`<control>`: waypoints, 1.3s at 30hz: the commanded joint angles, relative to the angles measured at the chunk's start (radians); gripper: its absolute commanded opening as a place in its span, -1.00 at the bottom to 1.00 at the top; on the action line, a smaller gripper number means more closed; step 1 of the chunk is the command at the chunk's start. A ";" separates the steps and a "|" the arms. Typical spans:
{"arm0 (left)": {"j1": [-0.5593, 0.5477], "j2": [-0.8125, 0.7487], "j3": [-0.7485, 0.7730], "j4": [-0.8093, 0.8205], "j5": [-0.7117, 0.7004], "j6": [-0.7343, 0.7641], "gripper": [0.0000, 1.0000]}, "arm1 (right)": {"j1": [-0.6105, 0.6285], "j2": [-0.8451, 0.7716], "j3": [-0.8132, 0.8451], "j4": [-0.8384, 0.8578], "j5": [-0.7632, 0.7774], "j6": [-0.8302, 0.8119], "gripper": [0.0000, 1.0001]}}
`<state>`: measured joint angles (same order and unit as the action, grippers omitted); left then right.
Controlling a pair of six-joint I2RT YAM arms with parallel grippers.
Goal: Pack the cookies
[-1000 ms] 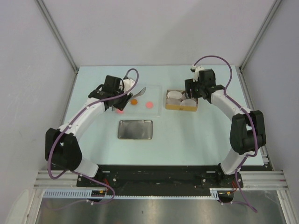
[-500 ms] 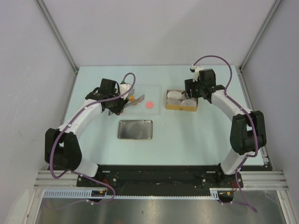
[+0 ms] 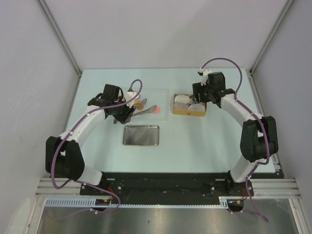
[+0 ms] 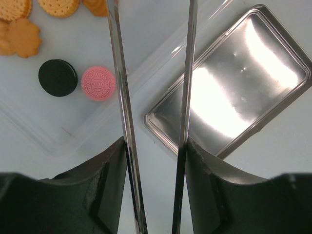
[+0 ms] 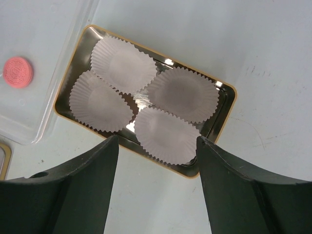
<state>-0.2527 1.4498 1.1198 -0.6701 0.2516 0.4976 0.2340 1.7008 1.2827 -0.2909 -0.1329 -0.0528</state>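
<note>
**Left tool** [image 4: 155,144]: pressed onto a pair of long metal tongs [image 4: 187,58], one finger on the outside of each blade. The blades stand apart and roughly parallel, reaching out over the clear tray [image 3: 163,95].

**Cookies:** in the left wrist view I log a pink cookie [image 4: 98,83] and a black cookie [image 4: 58,77]. They lie flat on the clear tray, just beside each other, left of the tong blades. Tan biscuits [image 4: 22,34] sit at the tray's far corner. From above, the tong tips end near a pink-red disc; I cannot tell whether they touch it.

**Right tool** [image 5: 157,146]: fingers spread, hovering above the gold-rimmed tin [image 5: 214,124], which holds four white paper cups [image 5: 122,61].

**Metal tin** [image 3: 141,135]: lies on the surface [image 3: 219,141], just nearer to me than the clear tray.
</note>
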 commanded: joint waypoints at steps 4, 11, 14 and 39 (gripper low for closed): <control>-0.022 0.015 0.040 -0.006 0.063 0.027 0.04 | -0.004 -0.038 0.001 0.006 -0.013 -0.013 0.38; -0.059 0.038 0.040 0.015 0.015 0.015 -0.03 | -0.001 -0.035 0.001 0.002 -0.014 -0.015 0.38; -0.069 0.043 0.043 0.021 -0.001 0.012 -0.06 | -0.004 -0.035 0.001 0.001 -0.019 -0.016 0.37; -0.091 0.100 0.071 0.043 -0.043 0.007 -0.06 | -0.007 -0.020 0.003 -0.001 -0.036 -0.015 0.34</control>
<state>-0.3363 1.5436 1.1431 -0.6594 0.2119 0.4976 0.2314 1.7008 1.2827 -0.2955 -0.1493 -0.0574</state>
